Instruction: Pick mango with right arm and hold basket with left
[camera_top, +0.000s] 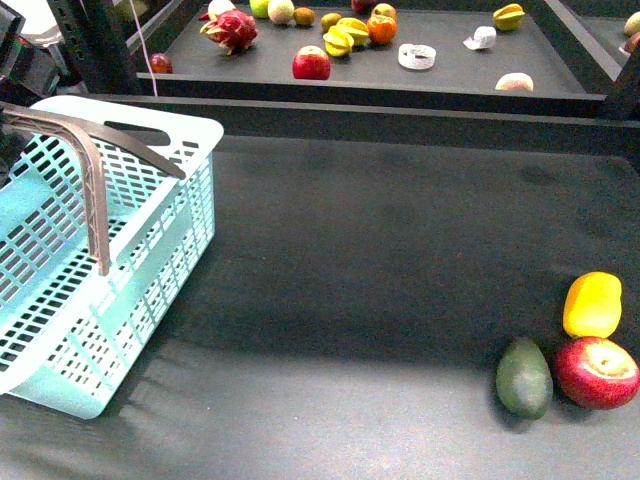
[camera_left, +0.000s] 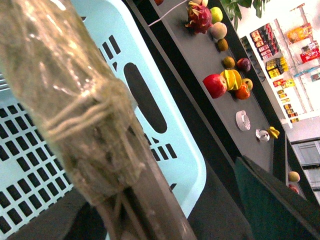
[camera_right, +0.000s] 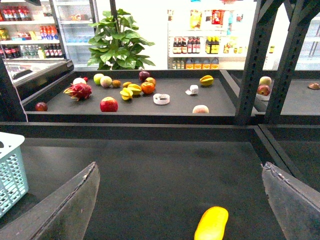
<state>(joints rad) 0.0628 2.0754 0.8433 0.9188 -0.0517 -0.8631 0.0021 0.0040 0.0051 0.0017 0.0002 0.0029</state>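
Note:
The mango (camera_top: 592, 303) lies on the dark table at the front right, touching a red apple (camera_top: 597, 372). In the right wrist view the mango (camera_right: 212, 224) lies between and just beyond the spread fingers of my right gripper (camera_right: 182, 212), which is open and empty. The turquoise basket (camera_top: 150, 240) stands at the left with a grey-brown handle (camera_top: 95, 190) swung up. In the left wrist view the handle (camera_left: 75, 100), wrapped in clear tape, fills the near field in front of the basket wall (camera_left: 170, 150). My left gripper (camera_left: 185, 220) is open around the handle, with one finger (camera_left: 270, 200) showing.
A dark green avocado (camera_top: 523, 377) lies beside the apple and mango. A raised shelf (camera_top: 450, 80) at the back holds a dragon fruit (camera_top: 232, 30), a red apple (camera_top: 311, 63), starfruits (camera_top: 345, 38) and other items. Black frame posts (camera_right: 252, 55) stand at the right.

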